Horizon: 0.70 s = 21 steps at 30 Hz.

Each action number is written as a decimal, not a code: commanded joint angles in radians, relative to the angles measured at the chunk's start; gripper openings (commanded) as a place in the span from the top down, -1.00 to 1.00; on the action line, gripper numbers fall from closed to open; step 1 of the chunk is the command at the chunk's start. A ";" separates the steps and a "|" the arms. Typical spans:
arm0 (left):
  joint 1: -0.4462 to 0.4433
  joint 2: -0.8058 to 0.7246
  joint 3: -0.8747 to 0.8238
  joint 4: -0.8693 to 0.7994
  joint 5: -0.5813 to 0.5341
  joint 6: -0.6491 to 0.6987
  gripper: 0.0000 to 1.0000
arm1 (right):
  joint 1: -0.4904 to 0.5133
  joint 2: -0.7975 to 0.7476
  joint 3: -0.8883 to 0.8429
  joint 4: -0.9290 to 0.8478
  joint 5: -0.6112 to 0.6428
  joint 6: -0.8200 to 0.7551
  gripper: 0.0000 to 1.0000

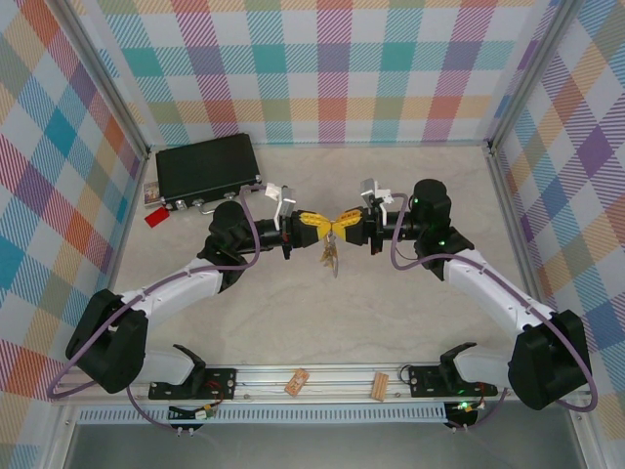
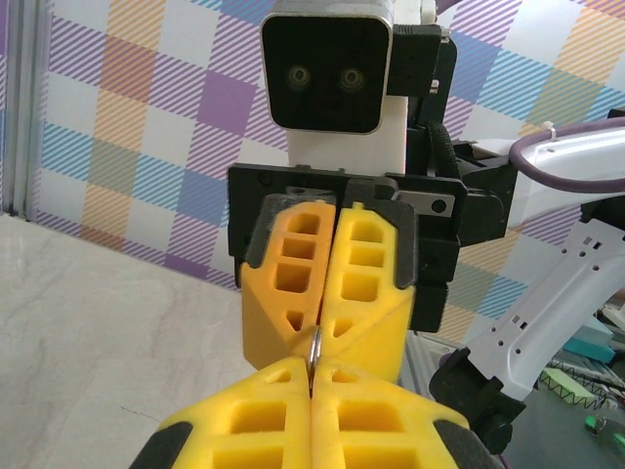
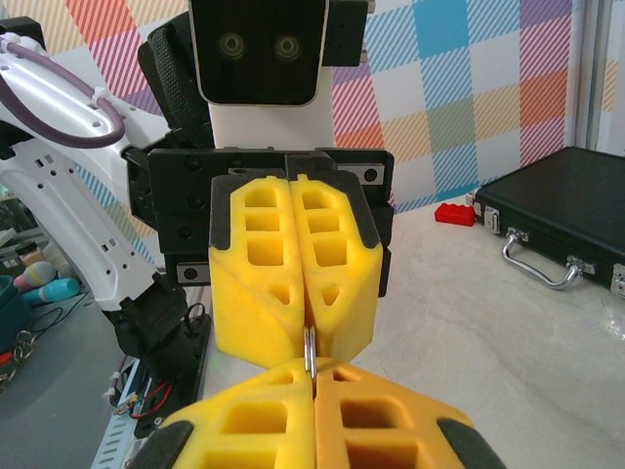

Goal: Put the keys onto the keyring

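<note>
Above the middle of the table my left gripper and right gripper meet tip to tip. The right is starting to open and the left is shut on the keyring, a thin silver-grey loop seen edge-on between the two pairs of yellow pads. In the right wrist view the keyring runs from my right gripper into the left gripper facing it. In the left wrist view, the left gripper faces the right gripper. A small cluster of keys hangs below the joined fingertips; how they attach is too small to tell.
A black case with a silver handle lies at the back left. Beside it is a small red toy brick. Two tan wooden clips rest on the front rail between the arm bases. Checked walls enclose the table.
</note>
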 commanded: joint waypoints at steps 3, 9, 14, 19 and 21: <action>0.010 -0.034 0.024 -0.061 -0.019 0.081 1.00 | 0.004 -0.032 0.060 -0.114 0.062 -0.066 0.59; 0.012 -0.067 0.039 -0.226 -0.053 0.214 1.00 | 0.004 -0.065 0.117 -0.369 0.167 -0.162 0.48; 0.012 -0.069 0.059 -0.346 -0.071 0.315 1.00 | 0.008 -0.036 0.213 -0.608 0.231 -0.287 0.48; 0.012 -0.056 0.083 -0.444 -0.085 0.403 1.00 | 0.019 0.050 0.347 -0.866 0.277 -0.404 0.45; 0.012 -0.049 0.086 -0.468 -0.085 0.426 1.00 | 0.024 0.074 0.379 -0.914 0.275 -0.437 0.42</action>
